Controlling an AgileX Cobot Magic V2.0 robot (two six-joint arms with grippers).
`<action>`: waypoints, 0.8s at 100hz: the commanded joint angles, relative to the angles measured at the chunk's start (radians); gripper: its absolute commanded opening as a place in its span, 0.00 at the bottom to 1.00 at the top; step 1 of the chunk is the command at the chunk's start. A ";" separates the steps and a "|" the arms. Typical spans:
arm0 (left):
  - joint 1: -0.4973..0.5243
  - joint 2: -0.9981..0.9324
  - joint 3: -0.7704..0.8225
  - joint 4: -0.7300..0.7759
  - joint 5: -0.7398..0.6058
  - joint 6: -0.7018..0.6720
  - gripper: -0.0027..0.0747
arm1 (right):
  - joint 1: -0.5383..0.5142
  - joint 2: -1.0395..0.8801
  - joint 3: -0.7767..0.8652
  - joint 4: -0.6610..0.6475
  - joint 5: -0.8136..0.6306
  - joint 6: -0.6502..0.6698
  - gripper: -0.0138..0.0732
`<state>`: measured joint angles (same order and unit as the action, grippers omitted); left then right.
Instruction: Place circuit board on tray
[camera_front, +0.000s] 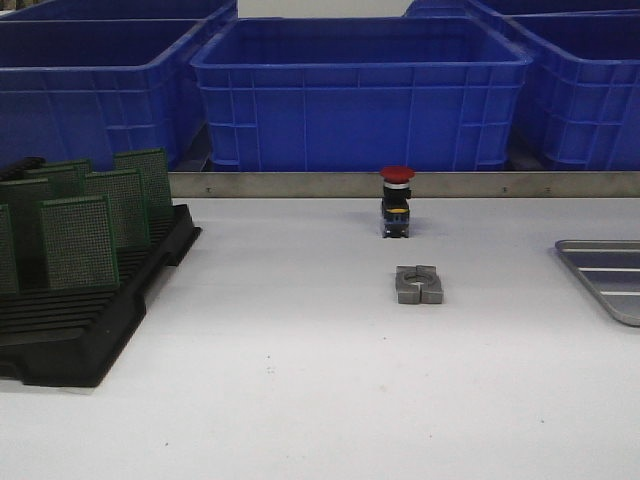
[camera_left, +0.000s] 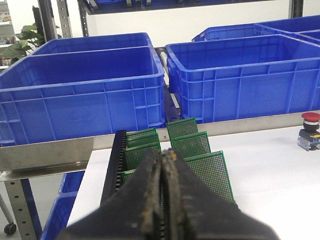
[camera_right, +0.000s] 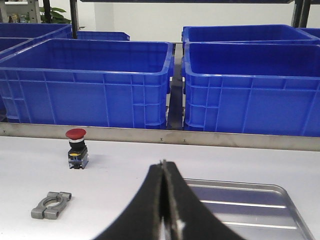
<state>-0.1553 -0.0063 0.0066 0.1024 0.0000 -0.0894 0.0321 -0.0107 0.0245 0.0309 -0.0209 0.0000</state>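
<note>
Several green perforated circuit boards (camera_front: 78, 240) stand upright in a black slotted rack (camera_front: 80, 330) at the table's left; they also show in the left wrist view (camera_left: 212, 172). The silver-grey tray (camera_front: 610, 275) lies at the right edge, partly cut off, and shows in the right wrist view (camera_right: 250, 207). My left gripper (camera_left: 163, 155) is shut and empty, in front of the near end of the rack. My right gripper (camera_right: 163, 165) is shut and empty, in front of the tray's left part. Neither gripper shows in the front view.
A red-capped push button (camera_front: 397, 200) stands at mid-table near the back rail. A grey metal clamp (camera_front: 418, 284) lies in front of it. Large blue plastic crates (camera_front: 360, 90) line the back behind a metal rail (camera_front: 400, 184).
</note>
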 joint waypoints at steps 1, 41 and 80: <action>0.000 -0.034 -0.001 -0.009 -0.074 -0.007 0.01 | 0.002 -0.013 -0.012 -0.011 -0.082 0.000 0.08; 0.000 -0.028 -0.072 -0.014 -0.061 -0.007 0.01 | 0.002 -0.013 -0.012 -0.011 -0.082 0.000 0.08; 0.000 0.200 -0.482 -0.037 0.298 -0.007 0.01 | 0.002 -0.013 -0.012 -0.011 -0.082 0.000 0.08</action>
<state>-0.1553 0.1007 -0.3470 0.0759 0.2785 -0.0894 0.0321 -0.0107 0.0245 0.0309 -0.0209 0.0000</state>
